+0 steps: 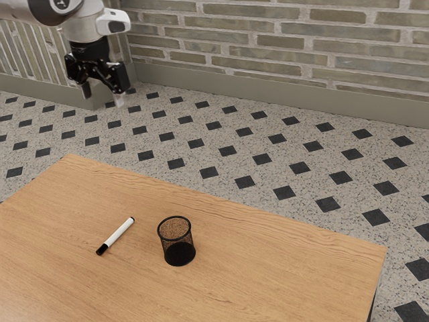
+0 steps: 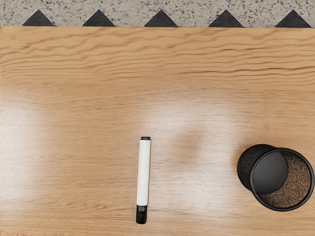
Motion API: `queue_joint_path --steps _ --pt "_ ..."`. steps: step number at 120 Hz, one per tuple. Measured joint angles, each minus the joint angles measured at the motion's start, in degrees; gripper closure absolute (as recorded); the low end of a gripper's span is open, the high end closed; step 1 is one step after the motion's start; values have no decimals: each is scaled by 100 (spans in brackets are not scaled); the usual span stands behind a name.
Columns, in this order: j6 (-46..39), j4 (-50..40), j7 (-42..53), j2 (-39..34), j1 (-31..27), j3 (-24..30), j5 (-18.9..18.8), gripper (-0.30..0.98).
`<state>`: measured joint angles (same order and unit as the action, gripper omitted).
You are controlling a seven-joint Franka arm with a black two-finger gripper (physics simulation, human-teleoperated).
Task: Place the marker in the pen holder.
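Upper left in the exterior view, my black two-finger gripper [image 1: 102,96] hung open. I had to pinch the thin white marker [image 1: 118,233], lower left, across its middle.

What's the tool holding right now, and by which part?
Nothing. The tool is open, up above the table, and the marker lies on the wood beside the holder.

- The arm [image 1: 33,3] was pale grey and smoothly rounded.
- A dark round cap [image 1: 64,3] bore a light marking.
- The white wrist [image 1: 82,29] had a boxy bulge [image 1: 112,21] with a dark oval patch [image 1: 116,27].
- The gripper [image 1: 103,97] was black, angular, pale-tipped.
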<state>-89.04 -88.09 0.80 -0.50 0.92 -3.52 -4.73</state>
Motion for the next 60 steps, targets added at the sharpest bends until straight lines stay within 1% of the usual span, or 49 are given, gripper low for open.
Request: queue_joint_path --steps 28,32,41,48,60 --pt "1 -2 -5 2 -192 -3 29 0" --pt "1 17 -8 2 -236 14 7 0" --pt "-83 36 -8 43 -324 50 -173 0" --pt "-255 -243 -8 292 -353 30 -278 0" --pt "-906 -1153 -7 667 -386 5 -336 0"
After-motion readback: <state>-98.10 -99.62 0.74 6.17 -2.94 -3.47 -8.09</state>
